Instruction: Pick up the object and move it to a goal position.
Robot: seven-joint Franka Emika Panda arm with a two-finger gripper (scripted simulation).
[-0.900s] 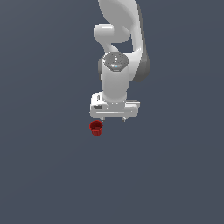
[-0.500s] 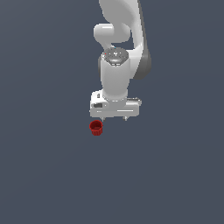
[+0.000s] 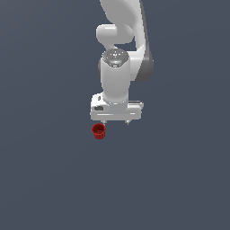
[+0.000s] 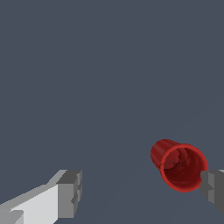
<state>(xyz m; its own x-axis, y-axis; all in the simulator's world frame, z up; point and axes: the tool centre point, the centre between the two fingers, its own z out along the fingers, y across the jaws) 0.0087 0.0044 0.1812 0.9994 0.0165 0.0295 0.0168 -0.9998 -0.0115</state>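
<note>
The object, a small red cup (image 3: 99,131) with a hollow top, stands upright on the grey floor. In the exterior view it sits just below the white gripper's end on the exterior view's left. My gripper (image 3: 116,121) hangs pointing down, its jaws wide apart with nothing between them. In the wrist view the red cup (image 4: 180,166) lies right beside one grey fingertip (image 4: 213,189) and far from the other fingertip (image 4: 69,194). The gripper (image 4: 142,191) is open and does not hold the cup.
A plain dark grey floor (image 3: 54,179) fills both views. The white arm (image 3: 121,49) rises behind the gripper toward the top of the exterior view.
The arm's wrist has shifted slightly and the hand has hardly moved. The red cup stays where it was.
</note>
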